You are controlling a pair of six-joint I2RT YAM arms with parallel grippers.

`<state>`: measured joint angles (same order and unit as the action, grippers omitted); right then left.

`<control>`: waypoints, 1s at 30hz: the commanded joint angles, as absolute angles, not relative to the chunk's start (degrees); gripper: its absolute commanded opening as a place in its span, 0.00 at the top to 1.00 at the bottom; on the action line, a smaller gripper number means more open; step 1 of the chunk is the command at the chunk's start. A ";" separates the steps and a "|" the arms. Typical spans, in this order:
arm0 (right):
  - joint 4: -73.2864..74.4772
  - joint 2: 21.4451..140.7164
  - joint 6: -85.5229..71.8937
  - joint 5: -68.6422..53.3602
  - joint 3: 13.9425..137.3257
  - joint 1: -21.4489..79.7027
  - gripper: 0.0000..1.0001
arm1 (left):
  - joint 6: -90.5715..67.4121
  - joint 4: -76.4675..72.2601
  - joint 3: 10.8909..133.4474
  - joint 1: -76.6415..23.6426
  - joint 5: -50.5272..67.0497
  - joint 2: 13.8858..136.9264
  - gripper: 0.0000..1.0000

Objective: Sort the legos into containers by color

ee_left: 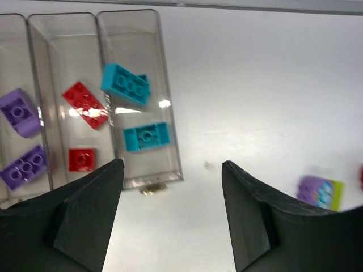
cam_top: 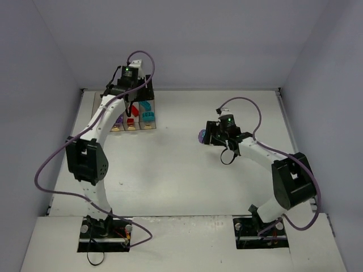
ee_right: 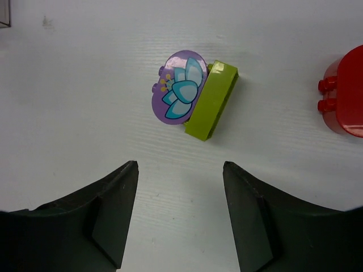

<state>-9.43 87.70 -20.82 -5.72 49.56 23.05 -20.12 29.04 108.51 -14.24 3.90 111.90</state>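
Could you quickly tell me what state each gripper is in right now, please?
Left gripper: open, holding nothing.
Right gripper: open, holding nothing.

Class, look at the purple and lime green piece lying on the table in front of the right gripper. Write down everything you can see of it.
The purple and lime green piece looks like glossy plastic: a rounded purple panel printed with a pale blue flower outlined in teal, joined along one side to a lime green oblong brick. Small knobs show on its purple edge. It lies slantwise on the white table, just ahead of the open right gripper, touching nothing else.
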 commanded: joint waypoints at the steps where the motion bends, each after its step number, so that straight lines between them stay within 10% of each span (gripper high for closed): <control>1: -12.30 89.90 -23.38 -2.55 55.53 21.98 0.41 | -23.03 27.68 104.16 -16.17 7.64 102.94 0.36; 30: -9.23 108.19 -30.67 -0.36 66.09 23.11 0.25 | -24.52 30.94 77.52 -19.95 14.77 84.02 0.36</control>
